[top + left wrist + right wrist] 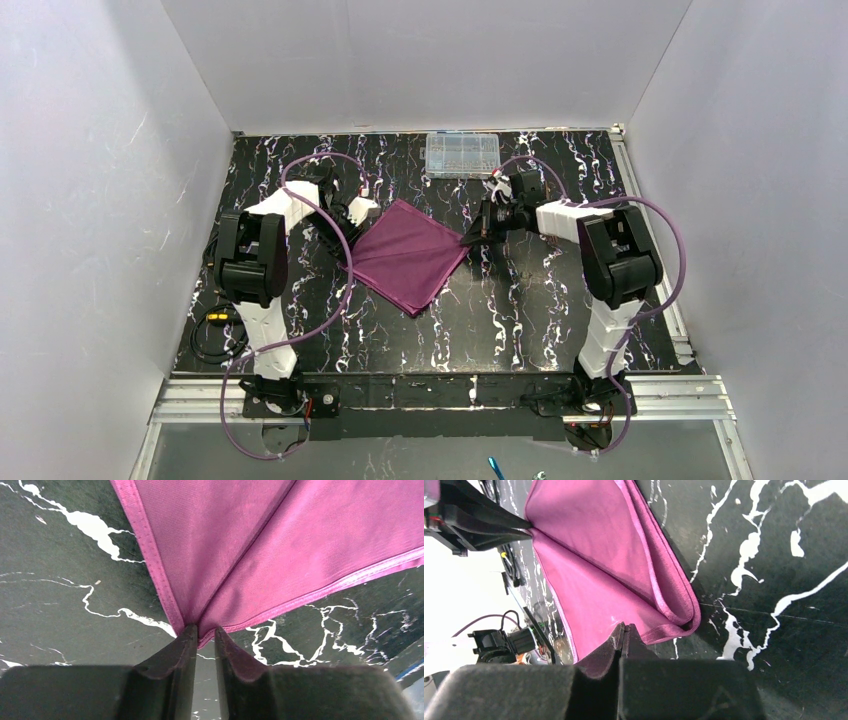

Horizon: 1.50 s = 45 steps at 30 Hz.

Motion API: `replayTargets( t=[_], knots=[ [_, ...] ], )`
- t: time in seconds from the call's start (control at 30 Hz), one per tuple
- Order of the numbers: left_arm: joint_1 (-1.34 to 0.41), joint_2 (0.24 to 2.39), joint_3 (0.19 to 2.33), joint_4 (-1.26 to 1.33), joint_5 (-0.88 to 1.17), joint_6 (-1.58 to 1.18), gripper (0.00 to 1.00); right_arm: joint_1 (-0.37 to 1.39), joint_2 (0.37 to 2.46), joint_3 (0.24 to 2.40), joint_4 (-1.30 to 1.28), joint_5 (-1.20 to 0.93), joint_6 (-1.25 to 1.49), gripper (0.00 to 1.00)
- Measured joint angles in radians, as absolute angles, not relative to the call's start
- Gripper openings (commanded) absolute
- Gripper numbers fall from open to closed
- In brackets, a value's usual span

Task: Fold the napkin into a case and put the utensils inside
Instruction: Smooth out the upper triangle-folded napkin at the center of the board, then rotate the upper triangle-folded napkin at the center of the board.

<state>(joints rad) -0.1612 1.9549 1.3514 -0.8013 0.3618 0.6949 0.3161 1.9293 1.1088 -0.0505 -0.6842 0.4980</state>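
Although both arms reached up from the bottom of the overhead frame, the job looked barely begun. In the middle of that frame the napkin (410,258) lay flat on the dark marbled table (540,330) as a broad diamond, one corner pointing to each side.

At its left corner sat the left gripper (205,632). Its own camera showed the jaws parted by a narrow slit, with the hemmed tip of the cloth resting right at the fingertips. A ridge ran from that tip toward the top of the frame. The hold looked loose rather than clenched.

At the right corner, the right gripper (624,627) had its jaws pressed tight together on the edge of the cloth. Just right of them in that view, two hemmed layers lay one over the other. So I judged at least one fold was made.

The shape was nothing like a narrow case yet, and further folds were left to do.

Farther off, near the top centre of the overhead frame, stood a clear box (462,153), well apart from the cloth. Its contents were too small to read.

I could not pick out the utensils in any view, so placing them inside remained wholly undone.
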Motion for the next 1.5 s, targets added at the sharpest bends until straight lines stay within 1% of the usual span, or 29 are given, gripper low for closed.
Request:
replayTargets(
  t=[0.03,0.1,0.23,0.27,0.3,0.4,0.5,0.77,1.03,1.07,1.13,1.27,1.43,1.5],
  knots=[
    [-0.161,1.954,1.353,-0.808,0.362,0.695,0.3,0.316,1.924,1.116,-0.049,-0.684,0.5,0.01],
    [-0.161,1.953,1.357,-0.822,0.362,0.693,0.37,0.318,1.915,1.122,-0.042,-0.685,0.505,0.01],
    [-0.161,1.951,1.389,-0.869,0.362,0.69,0.46,0.323,1.921,1.123,-0.03,-0.683,0.52,0.01],
    [-0.161,1.951,1.405,-0.886,0.362,0.689,0.53,0.323,1.927,1.123,-0.027,-0.68,0.521,0.01],
    [-0.159,1.951,1.425,-0.9,0.363,0.69,0.55,0.323,1.932,1.124,-0.027,-0.676,0.521,0.01],
    [-0.152,1.948,1.478,-0.936,0.371,0.692,0.59,0.326,1.963,1.124,-0.03,-0.656,0.515,0.01],
    [-0.145,1.938,1.505,-0.97,0.382,0.699,0.6,0.327,1.997,1.131,-0.048,-0.637,0.505,0.01],
    [-0.139,1.927,1.501,-0.994,0.397,0.703,0.59,0.329,2.014,1.23,-0.141,-0.58,0.434,0.01],
    [-0.136,1.999,1.501,-0.921,0.394,0.656,0.51,0.329,2.035,1.287,-0.212,-0.53,0.384,0.01],
    [-0.134,2.01,1.501,-0.916,0.397,0.65,0.49,0.33,2.035,1.287,-0.213,-0.528,0.384,0.04],
    [-0.126,2.026,1.497,-0.911,0.398,0.643,0.45,0.333,2.03,1.287,-0.219,-0.52,0.385,0.15],
    [-0.112,2.035,1.48,-0.903,0.404,0.639,0.37,0.338,1.963,1.277,-0.262,-0.468,0.391,0.22],
    [-0.107,2.038,1.458,-0.9,0.416,0.636,0.3,0.338,1.777,1.196,-0.256,-0.415,0.42,0.37],
    [-0.107,2.038,1.452,-0.901,0.424,0.636,0.27,0.338,1.718,1.139,-0.229,-0.416,0.451,0.39]
  ],
)
